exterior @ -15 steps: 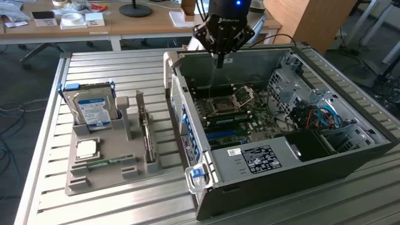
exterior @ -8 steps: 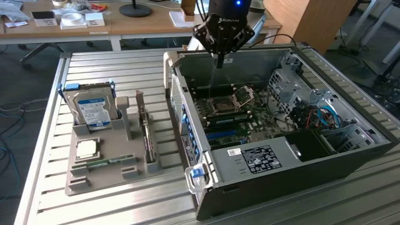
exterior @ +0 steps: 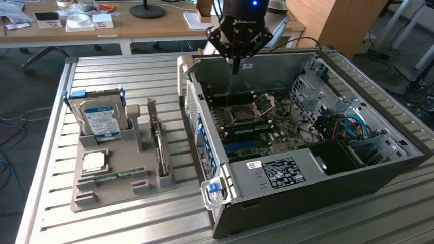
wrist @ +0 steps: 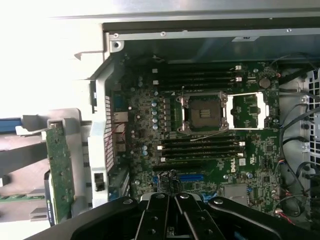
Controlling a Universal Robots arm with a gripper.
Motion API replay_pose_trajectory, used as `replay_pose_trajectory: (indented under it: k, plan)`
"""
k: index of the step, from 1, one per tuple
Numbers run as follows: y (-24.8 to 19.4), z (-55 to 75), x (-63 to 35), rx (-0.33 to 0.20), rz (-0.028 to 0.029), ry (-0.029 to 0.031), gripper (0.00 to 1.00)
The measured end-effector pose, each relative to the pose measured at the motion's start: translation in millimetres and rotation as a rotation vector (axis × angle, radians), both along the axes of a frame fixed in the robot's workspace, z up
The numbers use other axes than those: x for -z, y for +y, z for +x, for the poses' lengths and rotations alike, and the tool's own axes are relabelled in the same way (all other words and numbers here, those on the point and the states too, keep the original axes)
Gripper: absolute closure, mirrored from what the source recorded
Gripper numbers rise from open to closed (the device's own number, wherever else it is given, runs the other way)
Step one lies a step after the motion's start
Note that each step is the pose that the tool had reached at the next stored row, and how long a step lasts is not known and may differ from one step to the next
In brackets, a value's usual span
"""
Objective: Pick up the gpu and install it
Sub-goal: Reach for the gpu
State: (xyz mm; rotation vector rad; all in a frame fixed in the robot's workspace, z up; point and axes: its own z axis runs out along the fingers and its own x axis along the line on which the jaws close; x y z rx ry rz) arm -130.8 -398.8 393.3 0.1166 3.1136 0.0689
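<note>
Plainly, the gpu (exterior: 157,137) stood untouched in its holder (exterior: 101,199); the gripper (exterior: 235,67) hung clenched, empty, over the computer case (exterior: 305,195).

The gripper (exterior: 235,66) is black, its angular linkage arms (wrist: 150,220) dotted with small silvery pivot screws (wrist: 160,196). The body above carries white lettering (exterior: 243,22), seemingly a brand name, beneath a glowing blue light (exterior: 254,3).
</note>
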Motion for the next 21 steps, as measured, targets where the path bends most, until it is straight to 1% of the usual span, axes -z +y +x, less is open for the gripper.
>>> replay_pose_trajectory:
  k: [10,21]
  plan:
    - [0.0,-24.6,0.1,0.0,0.0,0.0,0.89]
    - [0.0,-45.6,0.3,0.0,0.0,0.0,0.89]
